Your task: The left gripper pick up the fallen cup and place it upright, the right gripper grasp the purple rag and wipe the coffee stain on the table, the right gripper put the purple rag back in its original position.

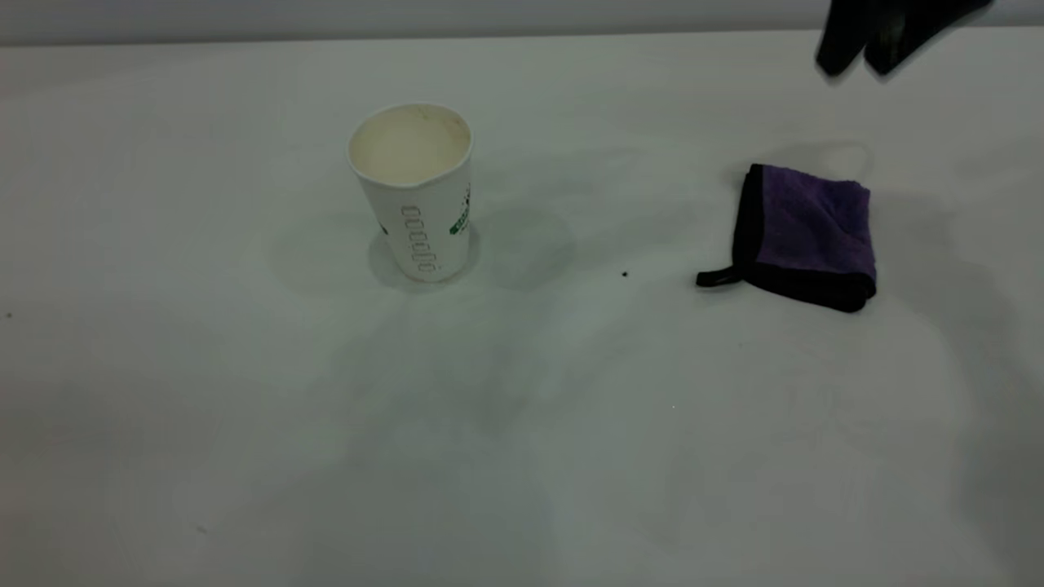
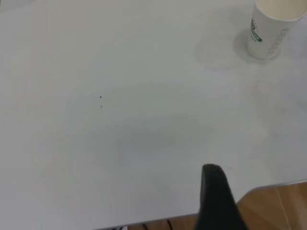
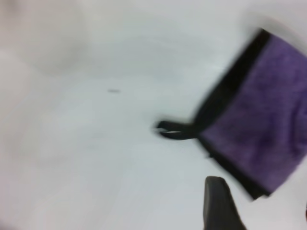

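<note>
Your white dimpled paper cup (image 1: 412, 191) stands upright on the off-white tabletop (image 1: 245, 424), the folded purple rag (image 1: 803, 236) lies apart, and your right hand (image 1: 860, 49) hovers open above it.

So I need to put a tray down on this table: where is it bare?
The whole near half of the off-white table lies free, as does the stretch left of the upright white paper cup. Between cup and folded purple rag sits only a tiny speck. The right gripper hangs above the rag's far corner.
</note>
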Controlling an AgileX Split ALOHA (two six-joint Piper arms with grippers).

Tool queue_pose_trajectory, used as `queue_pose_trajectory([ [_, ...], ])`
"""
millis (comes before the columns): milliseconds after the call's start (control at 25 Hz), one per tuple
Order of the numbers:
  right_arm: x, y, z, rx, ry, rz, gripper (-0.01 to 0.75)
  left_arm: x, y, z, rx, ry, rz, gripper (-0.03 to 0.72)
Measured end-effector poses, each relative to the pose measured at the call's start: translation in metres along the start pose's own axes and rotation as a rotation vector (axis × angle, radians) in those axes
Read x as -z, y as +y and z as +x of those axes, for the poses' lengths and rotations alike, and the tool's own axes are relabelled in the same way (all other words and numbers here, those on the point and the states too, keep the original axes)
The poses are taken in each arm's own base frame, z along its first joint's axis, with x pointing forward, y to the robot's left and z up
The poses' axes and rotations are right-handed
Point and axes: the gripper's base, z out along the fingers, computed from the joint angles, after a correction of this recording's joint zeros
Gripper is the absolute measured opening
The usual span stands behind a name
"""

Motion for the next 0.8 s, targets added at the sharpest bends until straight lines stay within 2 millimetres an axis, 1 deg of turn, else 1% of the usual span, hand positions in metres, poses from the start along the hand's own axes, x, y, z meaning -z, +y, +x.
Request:
queue_pose_trajectory([
  [80,0.027,0.013,0.003,0.013,0.007,-0.035,0.447,0.0,0.0,0.0,0.0,0.0,0.0,0.523],
  [200,0.069,0.033,0.015,0.047,0.051,-0.08,0.439,0.0,0.0,0.0,0.0,0.0,0.0,0.523],
  [280,0.097,0.043,0.02,0.057,0.023,-0.077,0.439,0.0,0.0,0.0,0.0,0.0,0.0,0.523],
  [400,0.129,0.054,0.035,0.048,-0.024,-0.036,0.439,0.0,0.0,0.0,0.0,0.0,0.0,0.523],
  [480,0.145,0.058,0.053,0.019,-0.029,0.017,0.439,0.0,0.0,0.0,0.0,0.0,0.0,0.523],
  [560,0.161,0.062,0.076,-0.003,-0.034,0.084,0.439,0.0,0.0,0.0,0.0,0.0,0.0,0.523],
  [680,0.174,0.067,0.116,-0.041,-0.022,0.165,0.439,0.0,0.0,0.0,0.0,0.0,0.0,0.523],
  [800,0.178,0.07,0.158,-0.068,-0.01,0.225,0.439,0.0,0.0,0.0,0.0,0.0,0.0,0.523],
])
